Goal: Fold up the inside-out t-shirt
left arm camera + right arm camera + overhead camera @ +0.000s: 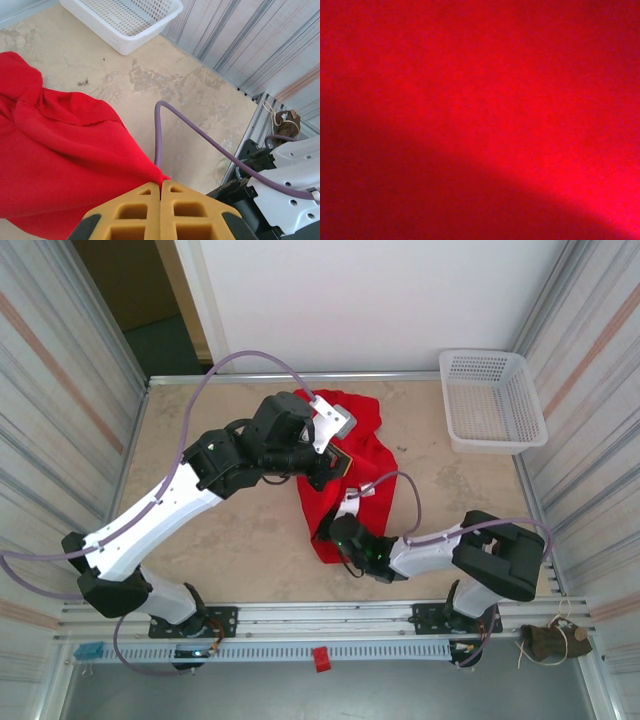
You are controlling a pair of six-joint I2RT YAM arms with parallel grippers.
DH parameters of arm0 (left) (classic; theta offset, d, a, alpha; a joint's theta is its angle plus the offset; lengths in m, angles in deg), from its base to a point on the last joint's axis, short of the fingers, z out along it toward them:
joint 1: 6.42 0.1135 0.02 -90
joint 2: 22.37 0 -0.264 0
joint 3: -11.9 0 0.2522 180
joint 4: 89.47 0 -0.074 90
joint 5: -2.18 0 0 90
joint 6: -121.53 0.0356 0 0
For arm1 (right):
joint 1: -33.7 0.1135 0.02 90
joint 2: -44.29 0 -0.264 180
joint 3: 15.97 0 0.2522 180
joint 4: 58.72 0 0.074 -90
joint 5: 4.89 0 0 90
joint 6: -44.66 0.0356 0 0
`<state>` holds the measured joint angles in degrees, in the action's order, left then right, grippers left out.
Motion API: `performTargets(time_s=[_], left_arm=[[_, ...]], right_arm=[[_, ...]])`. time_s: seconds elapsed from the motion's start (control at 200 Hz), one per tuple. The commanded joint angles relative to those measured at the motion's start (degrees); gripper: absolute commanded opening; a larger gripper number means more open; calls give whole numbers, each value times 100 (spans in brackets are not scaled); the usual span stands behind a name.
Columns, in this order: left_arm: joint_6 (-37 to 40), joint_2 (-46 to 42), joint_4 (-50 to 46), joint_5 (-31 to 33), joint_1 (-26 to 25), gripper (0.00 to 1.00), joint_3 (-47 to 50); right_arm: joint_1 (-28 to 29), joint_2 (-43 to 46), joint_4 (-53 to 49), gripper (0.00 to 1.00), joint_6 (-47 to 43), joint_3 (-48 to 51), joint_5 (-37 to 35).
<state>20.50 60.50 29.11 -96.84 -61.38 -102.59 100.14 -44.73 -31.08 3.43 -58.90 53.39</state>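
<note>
Left gripper first: its two yellow fingers are pressed flat together with no gap, and a corner of the t-shirt is pulled to a point right into the seam between them, so it's clamped on the cloth. From above, that gripper sits over the middle of the shirt.

The right gripper is down at the near end of the red heap and is closed too. I can't tell whether it actually has cloth between its fingers. In its wrist view the shirt is right up against the lens, brighter toward the lower right and shadowed at lower left.

So the shirt runs between the two grippers, a bunched strip from the far middle of the table down toward the near edge.

Count: two arms, two grippers, one shirt, one white basket in the far right corner, well apart from the cloth. There's a purple cable looping off each arm, so two.

The shirt is plain bright red, soft and crumpled, with rounded folds and a draped edge sloping down to the pinched corner. It's not laid flat anywhere that I can see.
</note>
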Motion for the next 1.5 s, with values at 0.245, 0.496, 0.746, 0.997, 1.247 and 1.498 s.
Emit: performTargets(time_s=[0.245,0.496,0.746,0.997,1.247,1.498], left_arm=[[-46,14,-116,-70,3,0,-216],[-13,10,-183,3,3,0,-246],[30,-14,-217,9,3,0,-202],[28,-89,-211,-7,6,0,-118],[47,-43,-174,-33,3,0,-104],[37,-181,-232,-31,3,0,-21]], right_arm=[[123,-275,-883,0,-597,-746,-484],[97,118,-686,0,-1502,-567,-1093],[-11,906,-542,0,-1562,148,-1699],[382,1266,-372,0,-2847,318,-1831],[1176,840,-228,0,-3778,15,-2315],[906,314,-227,0,-3447,-158,-2134]])
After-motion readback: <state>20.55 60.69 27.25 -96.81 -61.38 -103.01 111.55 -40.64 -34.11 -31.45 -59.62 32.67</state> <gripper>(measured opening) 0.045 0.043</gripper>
